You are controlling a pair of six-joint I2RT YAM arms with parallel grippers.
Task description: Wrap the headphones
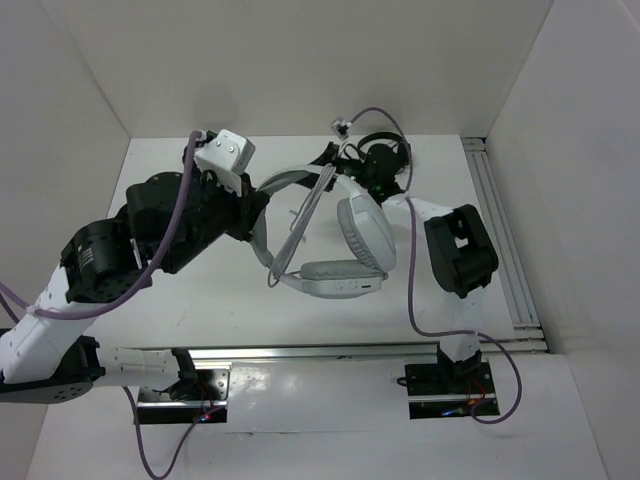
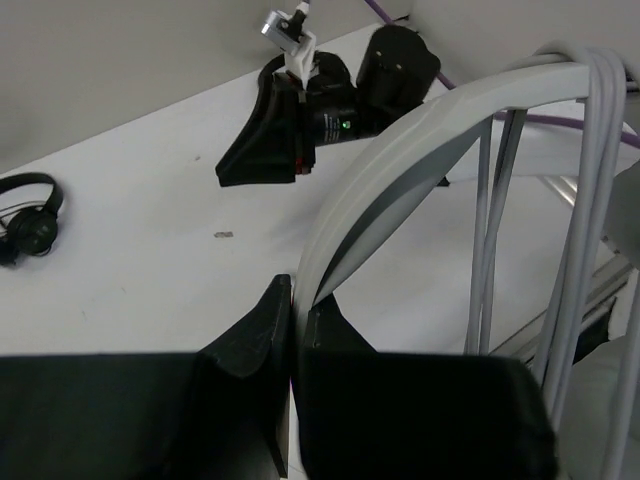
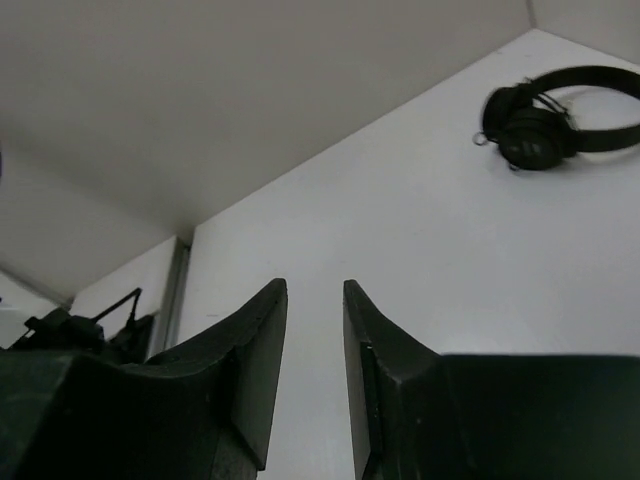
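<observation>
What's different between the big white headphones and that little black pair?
The white headphones are pale and bulky; the black headphones are dark and slim. The white ones are clamped at the headband by the left arm's jaws; the black ones lie untouched on the table. Grey cable drapes over the white band, none over the black. Both have headband and earcups.

Left wrist view: the headphones (image 2: 392, 160) run off the right edge — earcups only partly seen.
</observation>
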